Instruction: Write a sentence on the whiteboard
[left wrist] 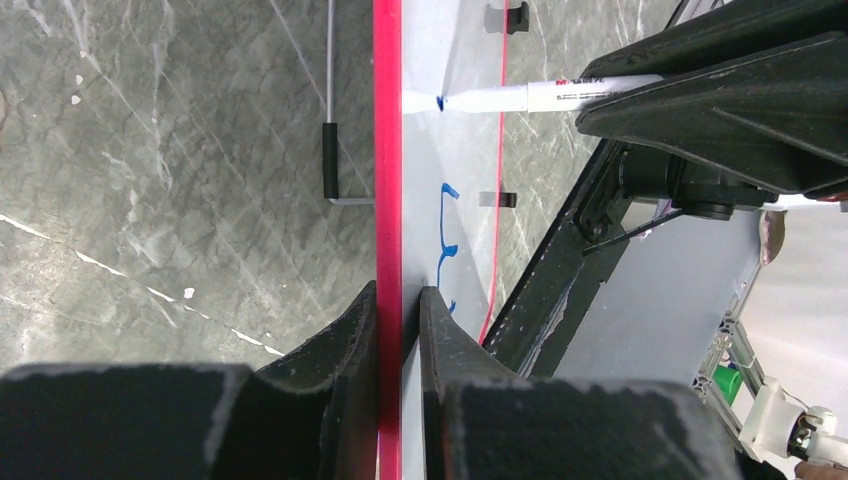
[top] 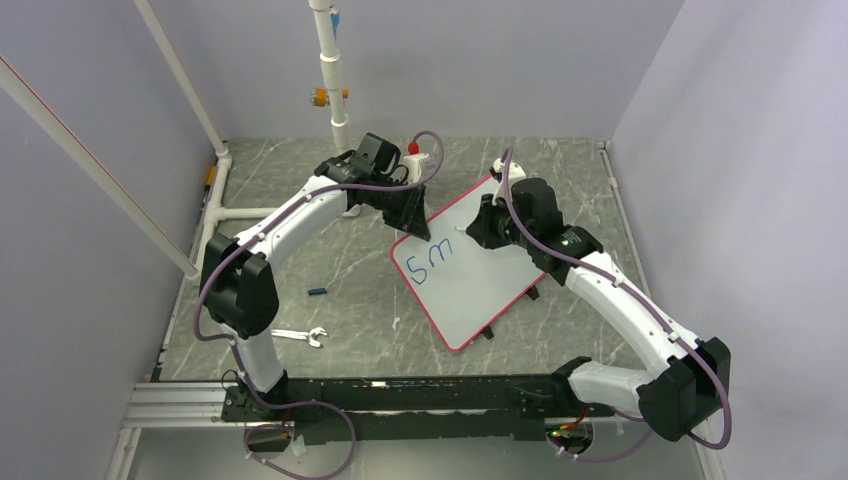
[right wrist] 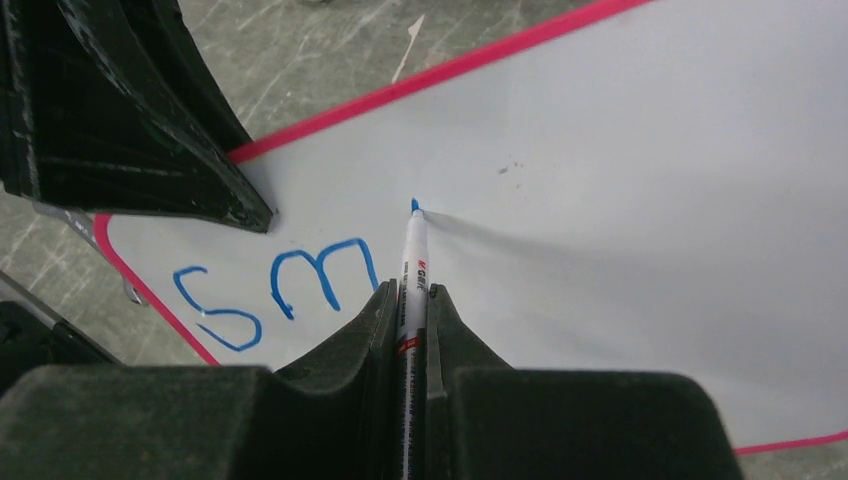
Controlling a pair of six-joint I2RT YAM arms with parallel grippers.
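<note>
Whiteboard (top: 470, 285) sits mid-counter (top: 380, 340), skewed twd far right corner. L end effector (left wrist: 400, 310) pinches its red rim. R end effector (right wrist: 412, 300) is clamped on a marker (right wrist: 412, 250), tip at board just right of the sentence (top: 438, 255), which reads only "Sm". Wrench (top: 300, 336) and small blue cap (top: 317, 292) lie twd left edge, apart from the board.

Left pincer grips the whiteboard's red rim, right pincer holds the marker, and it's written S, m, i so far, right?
No: only "Sm" is written, as the right wrist view shows. The left pincer does grip the whiteboard's red rim and the right pincer holds the marker.
</note>
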